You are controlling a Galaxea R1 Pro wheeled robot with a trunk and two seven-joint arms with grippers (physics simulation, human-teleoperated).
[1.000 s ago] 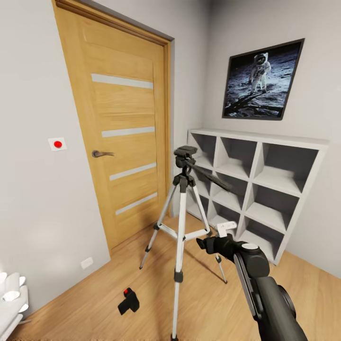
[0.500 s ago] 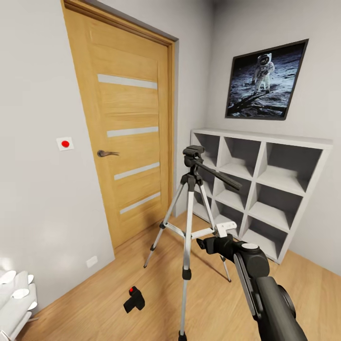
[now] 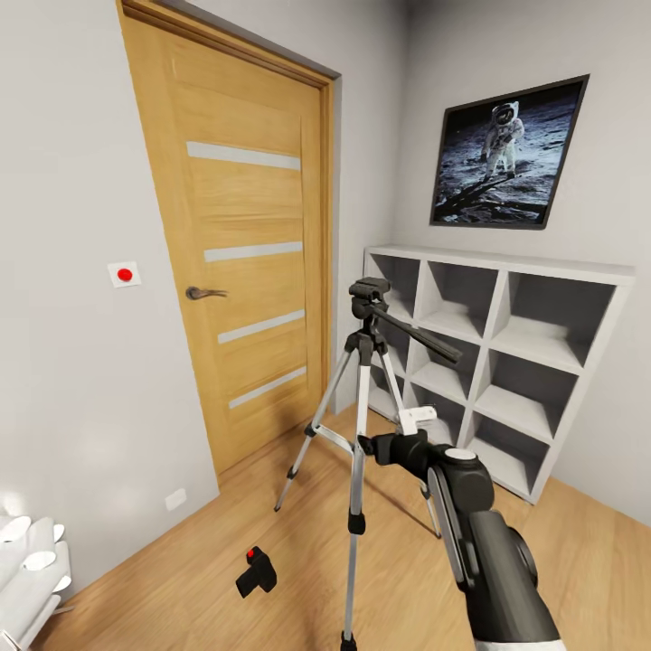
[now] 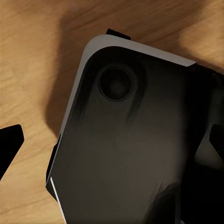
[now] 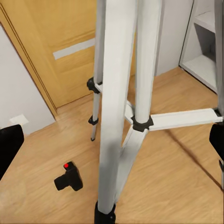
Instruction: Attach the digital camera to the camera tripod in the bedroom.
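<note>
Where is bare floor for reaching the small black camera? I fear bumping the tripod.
Bare wood floor lies between the oak door and the small black camera with red button. It is crowded beside the camera, at the silver-legged tripod.

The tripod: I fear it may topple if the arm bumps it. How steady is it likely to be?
The camera tripod is probably fairly steady: its three legs splay wide on the wood floor and braces tie them together. Still, it stands tall and slim with the dark head up top, so a sideways knock from the right claw could tip it.
</note>
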